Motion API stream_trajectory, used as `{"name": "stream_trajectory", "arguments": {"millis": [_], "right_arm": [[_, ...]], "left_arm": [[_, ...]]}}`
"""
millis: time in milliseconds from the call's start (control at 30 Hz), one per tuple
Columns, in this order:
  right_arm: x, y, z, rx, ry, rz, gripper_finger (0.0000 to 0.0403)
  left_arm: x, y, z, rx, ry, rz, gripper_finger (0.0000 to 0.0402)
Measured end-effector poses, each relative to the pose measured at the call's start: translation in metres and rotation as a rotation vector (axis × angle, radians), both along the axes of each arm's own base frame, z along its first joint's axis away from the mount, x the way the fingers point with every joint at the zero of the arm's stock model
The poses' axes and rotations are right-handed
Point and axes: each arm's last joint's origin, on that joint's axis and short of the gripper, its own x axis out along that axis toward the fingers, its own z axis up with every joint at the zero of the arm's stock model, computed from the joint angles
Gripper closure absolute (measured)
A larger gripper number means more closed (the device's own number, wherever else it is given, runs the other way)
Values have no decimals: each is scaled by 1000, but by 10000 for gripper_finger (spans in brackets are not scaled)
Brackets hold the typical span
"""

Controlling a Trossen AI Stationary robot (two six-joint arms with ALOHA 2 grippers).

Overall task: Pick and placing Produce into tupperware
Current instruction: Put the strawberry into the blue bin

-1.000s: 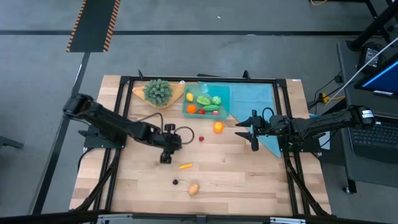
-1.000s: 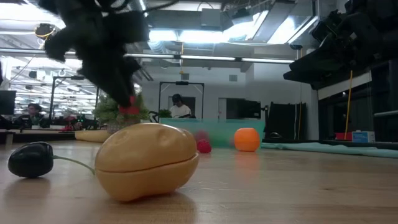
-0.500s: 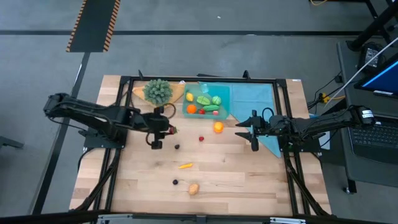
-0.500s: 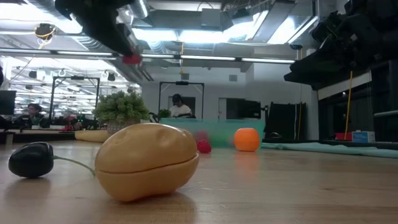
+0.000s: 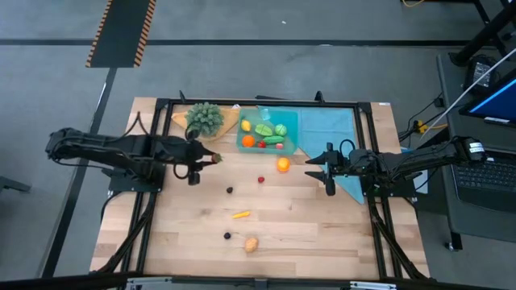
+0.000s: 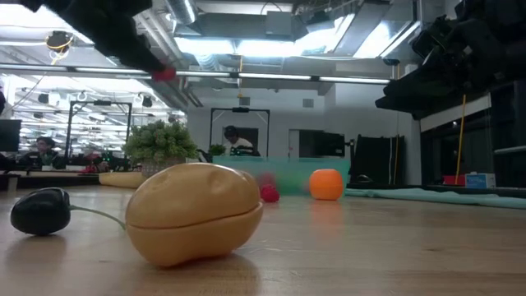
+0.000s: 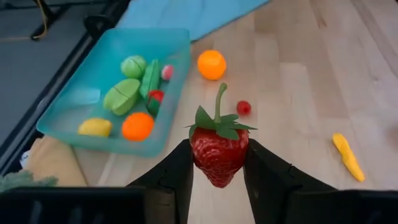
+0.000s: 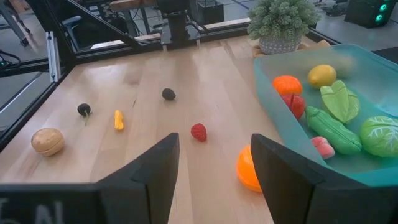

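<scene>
Between the fingers of the left gripper [image 7: 217, 163] sits a red strawberry [image 7: 219, 149], clamped at its flanks with the green stem pointing away from the wrist. That side grip keeps the fruit steady for carriage. In the overhead view the left gripper [image 5: 201, 159] hangs raised off the table, just short of the tupperware [image 5: 290, 121], which lies ahead of it and slightly to one side. The low view confirms the height: the fruit shows well above the table surface.

The tupperware [image 7: 177, 43] already holds several pieces of produce, with bare floor remaining near its far wall. In my judgement the carry is in its final approach, and release should follow once the fruit is over the rim.

Outside the container, ahead of the left gripper, lie an orange [image 7: 211, 64], a small red berry [image 7: 244, 107] and a yellow-orange piece [image 7: 347, 157].

The right gripper [image 5: 327, 171] waits beyond the orange, over the edge of the teal cloth [image 5: 339, 129], fingers spread and holding nothing.
</scene>
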Motion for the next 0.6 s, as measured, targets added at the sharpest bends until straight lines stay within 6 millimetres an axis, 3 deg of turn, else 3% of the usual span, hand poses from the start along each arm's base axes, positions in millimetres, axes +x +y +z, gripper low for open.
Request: {"name": "stream_trajectory", "arguments": {"millis": [267,600], "right_arm": [[0,0,0,0,0,0,201],[0,0,0,0,-1,0,201]], "left_arm": [[-16,1,-24,11,-191,-17,298],[-21,-1,-48,-2,-384,-72,297]]}}
